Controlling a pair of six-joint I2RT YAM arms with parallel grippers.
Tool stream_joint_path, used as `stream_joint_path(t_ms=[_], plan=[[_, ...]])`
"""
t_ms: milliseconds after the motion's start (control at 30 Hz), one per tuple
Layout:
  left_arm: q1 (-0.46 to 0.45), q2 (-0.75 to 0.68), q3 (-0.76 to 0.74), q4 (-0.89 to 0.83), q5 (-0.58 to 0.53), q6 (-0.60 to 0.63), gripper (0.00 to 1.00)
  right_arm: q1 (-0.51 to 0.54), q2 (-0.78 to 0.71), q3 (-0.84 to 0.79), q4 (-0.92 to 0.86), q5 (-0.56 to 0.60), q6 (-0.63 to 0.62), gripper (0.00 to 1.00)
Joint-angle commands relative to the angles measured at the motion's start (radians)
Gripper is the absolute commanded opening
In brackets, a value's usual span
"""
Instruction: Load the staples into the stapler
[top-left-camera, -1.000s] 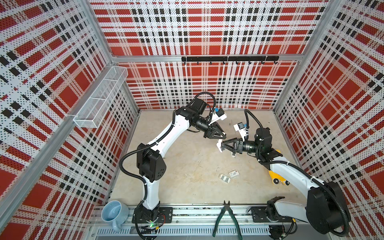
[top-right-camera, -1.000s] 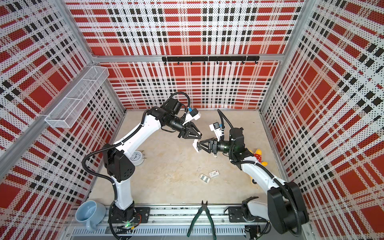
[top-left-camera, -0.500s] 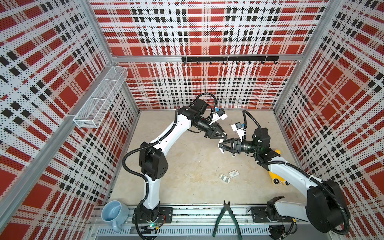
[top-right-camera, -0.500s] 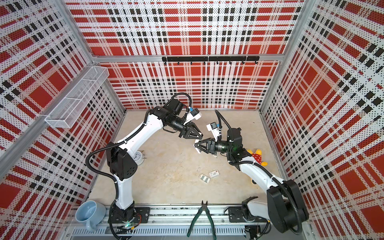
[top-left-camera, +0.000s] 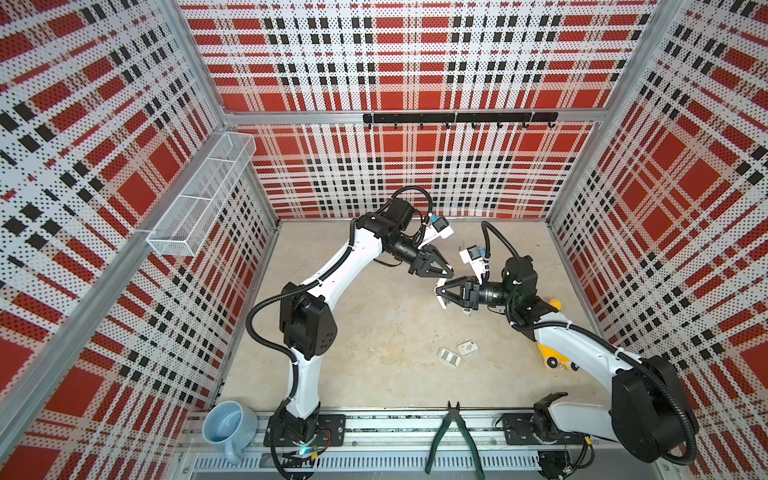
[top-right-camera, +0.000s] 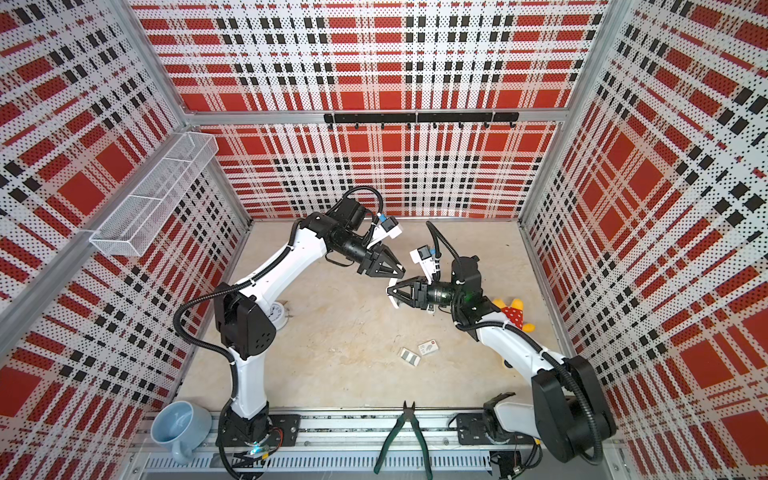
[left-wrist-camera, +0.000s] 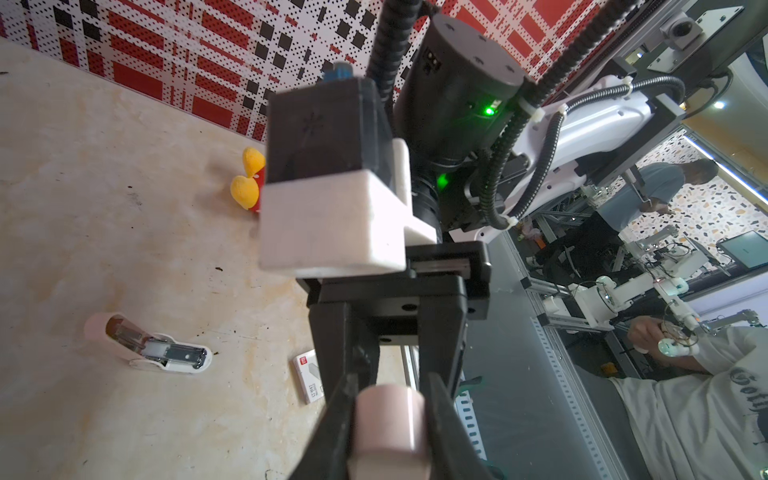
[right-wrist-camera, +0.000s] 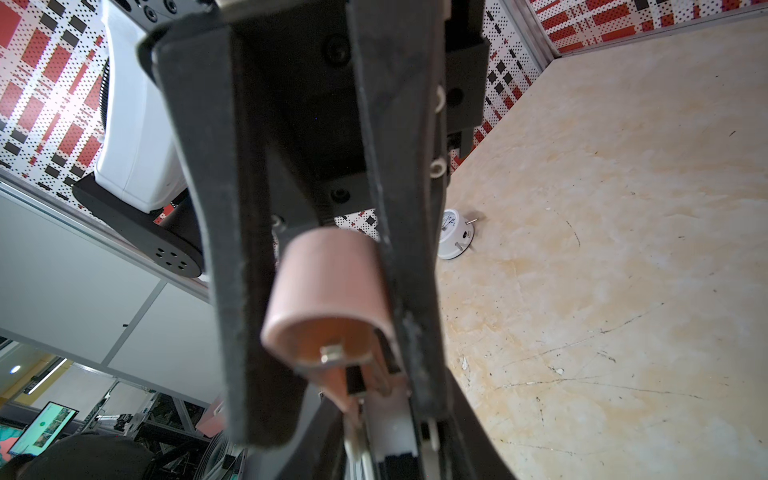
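A pale pink stapler hangs in mid-air over the middle of the table, with my left gripper shut on its pink top. My right gripper faces it tip to tip. Its jaws stand close on either side of the stapler's white lower part; whether they press on it does not show. The staples, silvery-grey strips, lie on the table in front next to a white sleeve with a red mark. A second pink-and-white stapler, opened with its metal channel showing, lies under the right gripper.
A yellow and red toy lies by the right arm. A white round dial sits beside the left arm. A blue mug and green-handled pliers rest on the front rail. A wire basket hangs on the left wall.
My right gripper has pushed forward to the left onto the held stapler and its jaws have narrowed. The left gripper has barely moved.
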Motion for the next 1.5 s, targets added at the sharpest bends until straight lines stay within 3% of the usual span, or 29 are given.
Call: stream_joint_path(t_ms=[0, 300, 567, 733, 867, 1033, 1267, 1467], plan=[[0.004, 0.004, 0.013, 0.001, 0.02, 0.022, 0.32, 0.007, 0.025, 0.024, 0.012, 0.033, 0.012, 0.23], [0.055, -0.013, 0.01, 0.005, -0.021, 0.027, 0.41, 0.011, 0.05, 0.064, -0.076, 0.087, -0.037, 0.2], [0.177, -0.07, -0.051, 0.057, -0.065, 0.001, 0.45, 0.011, 0.112, 0.136, -0.199, 0.159, -0.099, 0.19], [0.267, -0.141, -0.171, 0.238, -0.139, -0.136, 0.45, 0.025, 0.167, 0.215, -0.386, 0.317, -0.16, 0.2], [0.335, -0.219, -0.288, 0.459, -0.295, -0.3, 0.45, 0.08, 0.24, 0.305, -0.535, 0.519, -0.225, 0.21], [0.39, -0.293, -0.38, 0.603, -0.464, -0.438, 0.44, 0.167, 0.379, 0.387, -0.59, 0.749, -0.186, 0.21], [0.426, -0.317, -0.431, 0.665, -0.557, -0.549, 0.44, 0.273, 0.569, 0.476, -0.607, 1.008, -0.058, 0.22], [0.427, -0.301, -0.442, 0.663, -0.573, -0.563, 0.44, 0.331, 0.689, 0.57, -0.696, 1.136, -0.003, 0.24]])
